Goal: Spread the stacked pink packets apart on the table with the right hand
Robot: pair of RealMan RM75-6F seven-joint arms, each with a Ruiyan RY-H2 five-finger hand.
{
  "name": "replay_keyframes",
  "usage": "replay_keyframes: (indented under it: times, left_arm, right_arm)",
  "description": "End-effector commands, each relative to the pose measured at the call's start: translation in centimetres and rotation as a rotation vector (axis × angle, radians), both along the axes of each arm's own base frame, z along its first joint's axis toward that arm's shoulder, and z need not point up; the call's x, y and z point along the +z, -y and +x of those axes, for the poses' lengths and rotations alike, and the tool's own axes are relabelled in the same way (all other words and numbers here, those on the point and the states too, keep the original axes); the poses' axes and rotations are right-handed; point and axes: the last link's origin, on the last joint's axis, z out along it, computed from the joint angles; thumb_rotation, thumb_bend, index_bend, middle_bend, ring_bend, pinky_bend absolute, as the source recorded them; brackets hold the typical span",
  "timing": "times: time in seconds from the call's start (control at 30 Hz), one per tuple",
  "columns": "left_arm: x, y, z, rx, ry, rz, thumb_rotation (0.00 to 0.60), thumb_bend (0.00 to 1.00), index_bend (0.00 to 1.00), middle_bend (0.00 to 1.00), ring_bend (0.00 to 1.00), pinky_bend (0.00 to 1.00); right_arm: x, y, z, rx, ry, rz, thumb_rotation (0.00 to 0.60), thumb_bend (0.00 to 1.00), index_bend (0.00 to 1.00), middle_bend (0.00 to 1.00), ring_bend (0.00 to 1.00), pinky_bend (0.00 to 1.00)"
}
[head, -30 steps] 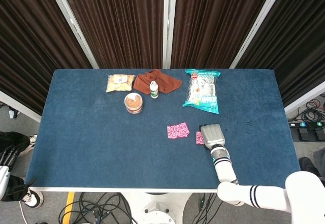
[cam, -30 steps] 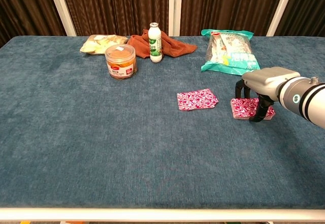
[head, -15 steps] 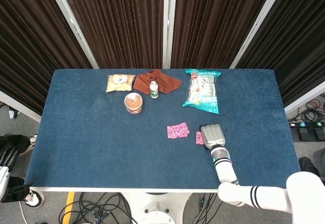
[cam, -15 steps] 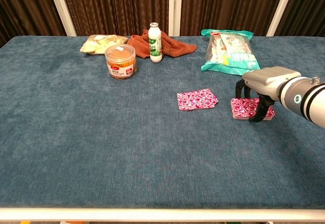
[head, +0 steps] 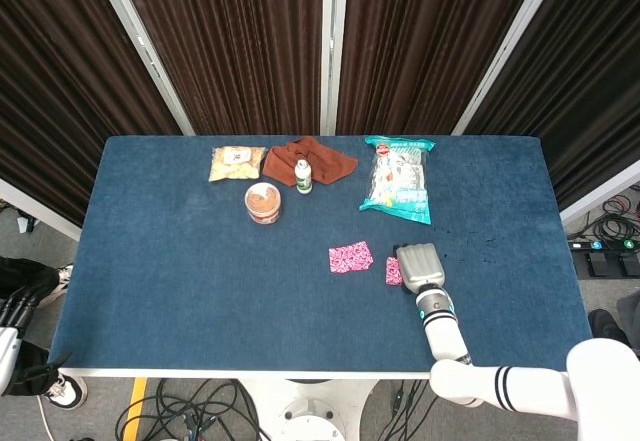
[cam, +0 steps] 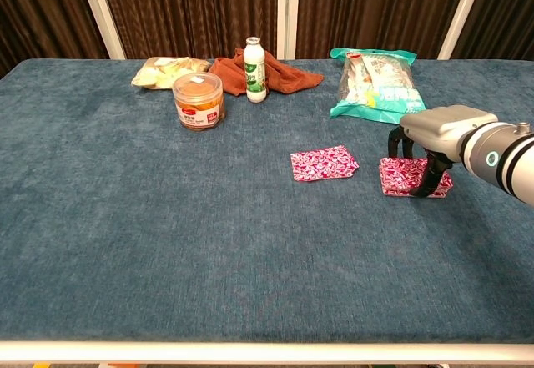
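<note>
Pink packets [cam: 410, 176] under right robot hand [cam: 427, 144]

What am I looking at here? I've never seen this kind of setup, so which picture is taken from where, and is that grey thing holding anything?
This is a two-armed robot with finger hands, steered by a person. Both pictures come from the robot's own cameras: the head view looks down on the blue table, and the chest view looks across it from lower down. The grey thing is the right hand. Its fingers reach down onto two stacked pink packets, pressing or touching them on the table; whether it truly grips them I cannot tell. Another pink packet lies apart to the left. At the far side lie a teal snack bag, a small white bottle in front of a brown cloth, an orange-filled jar and a pale snack bag. The left hand appears at the left edge of the head view.
</note>
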Motion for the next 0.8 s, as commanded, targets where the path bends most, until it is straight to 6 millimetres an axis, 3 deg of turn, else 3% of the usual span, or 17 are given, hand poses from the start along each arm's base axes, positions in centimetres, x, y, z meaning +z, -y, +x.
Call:
replay_keyframes:
  times: [0.03,0.37,0.57,0.8]
  left_arm:
    - [0.0,0.0,0.0,0.0,0.0,0.0,0.6,0.13,0.11,0.08,0.0,0.11]
    - [0.0,0.0,-0.1,0.003,0.001,-0.001,0.6,0.13,0.11,0.08,0.0,0.11]
    - [0.0,0.1,0.0,0.001,0.002,0.002,0.6,0.13,0.11,0.08,0.0,0.11]
    - [0.1,0.1,0.0,0.002,0.003,0.006,0.6,0.13,0.11,0.08,0.0,0.11]
  right_arm:
    - [0.1,0.0,0.1,0.001,0.001,-0.003,0.6,0.24,0.44,0.46,0.77,0.83]
    - [0.6,-0.2,1.3,0.036,0.004,-0.005,0.6,0.25,0.44,0.46,0.77,0.83]
    - [0.8,-1.4,4.1,0.12,0.014,0.02,0.6,0.25,0.45,0.46,0.77,0.83]
    - [-0.4,-4.2,7.3,0.196,0.043,0.101,0.6,0.25,0.45,0.46,0.77,0.83]
